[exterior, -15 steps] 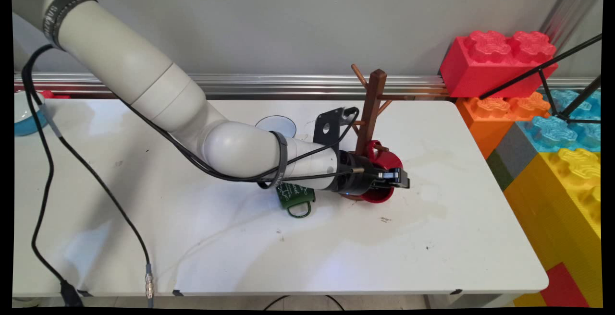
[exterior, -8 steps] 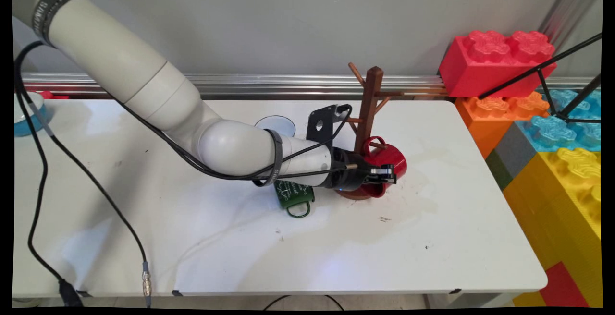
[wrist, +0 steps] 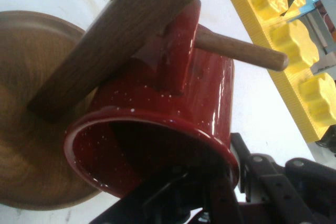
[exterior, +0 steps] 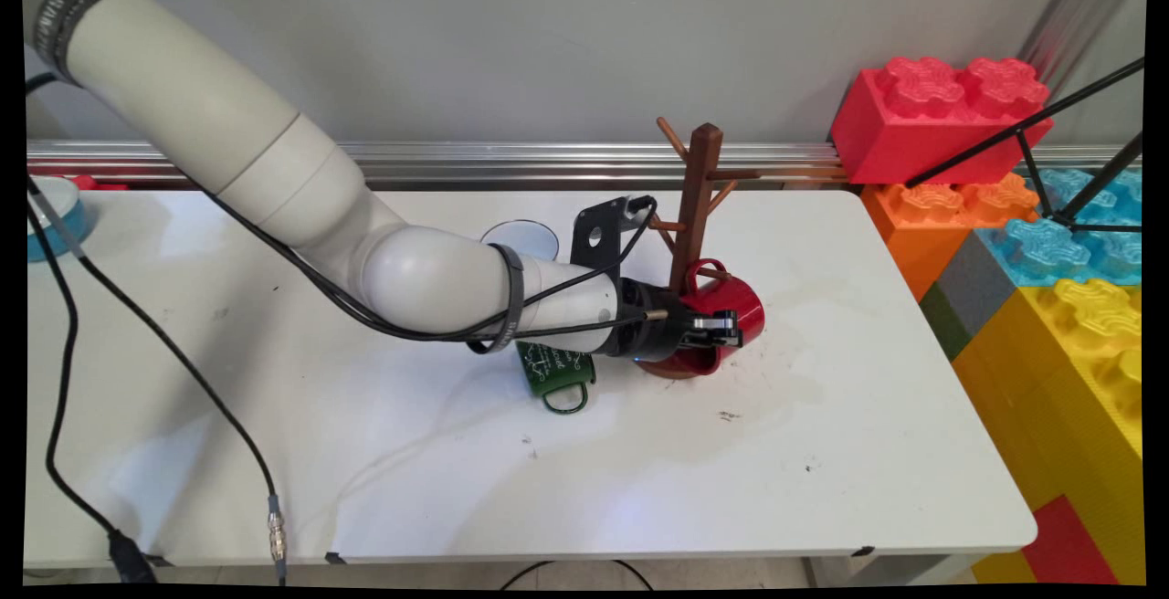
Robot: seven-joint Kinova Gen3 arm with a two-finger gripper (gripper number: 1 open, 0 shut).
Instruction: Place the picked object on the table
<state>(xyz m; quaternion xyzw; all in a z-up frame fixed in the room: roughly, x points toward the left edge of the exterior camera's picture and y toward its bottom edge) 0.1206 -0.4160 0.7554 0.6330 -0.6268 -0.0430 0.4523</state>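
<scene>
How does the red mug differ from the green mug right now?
The glossy red speckled mug hangs with its handle over a peg of the brown wooden mug tree, while the dark green mug with white lettering lies on the white table. The tool is shut on the red mug's rim; the green mug lies free under the arm. Both have loop handles.
</scene>
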